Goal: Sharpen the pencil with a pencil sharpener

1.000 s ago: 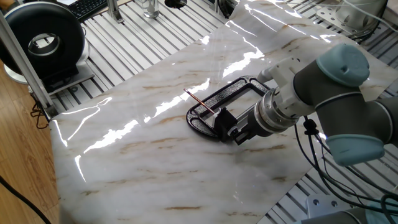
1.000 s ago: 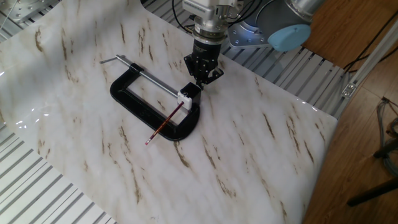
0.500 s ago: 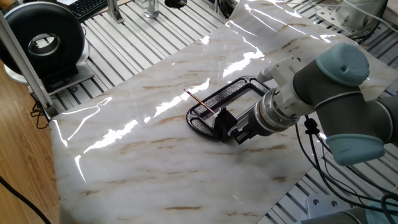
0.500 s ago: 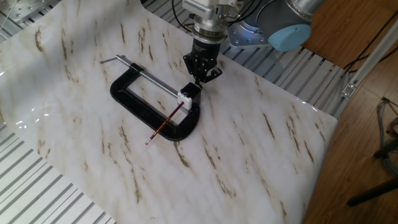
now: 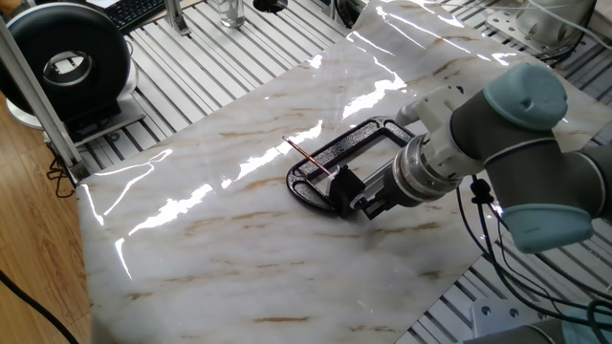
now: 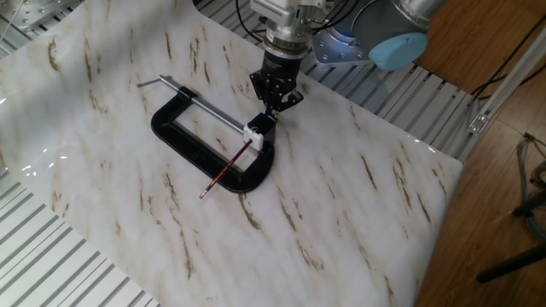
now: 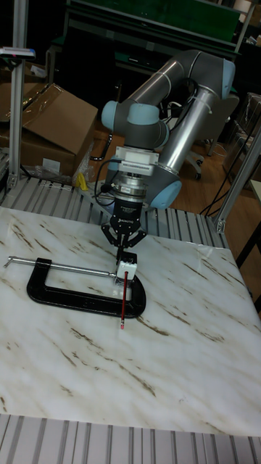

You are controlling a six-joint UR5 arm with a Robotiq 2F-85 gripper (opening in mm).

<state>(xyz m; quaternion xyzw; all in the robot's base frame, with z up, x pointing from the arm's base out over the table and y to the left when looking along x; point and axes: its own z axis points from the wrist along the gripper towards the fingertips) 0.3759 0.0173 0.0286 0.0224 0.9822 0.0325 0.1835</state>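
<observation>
1. Marble-patterned table top (image 6: 358, 213), with a large black C-clamp (image 6: 192, 147) lying flat on it.
2. Silver threaded rod (image 6: 200, 104) of the clamp running from a bent handle at the far left toward the clamp's right end.
3. Pencil sharpener (image 6: 258, 130) resting at the right end of the clamp, with a white part facing the camera in the other fixed view; seated in the clamp jaw or only on it, cannot tell.
4. Pencil (image 6: 227, 169) reddish-brown, one end in the sharpener, lying slanted across the lower bar of the clamp, free end past the frame.
5. Gripper (image 6: 275, 103) pointing down just behind the sharpener, fingers spread a little; grasping or free, cannot tell.
6. Same layout in the tall fixed view: gripper (image 7: 125, 247) above sharpener (image 7: 127, 265), pencil (image 7: 124, 301) below.
</observation>
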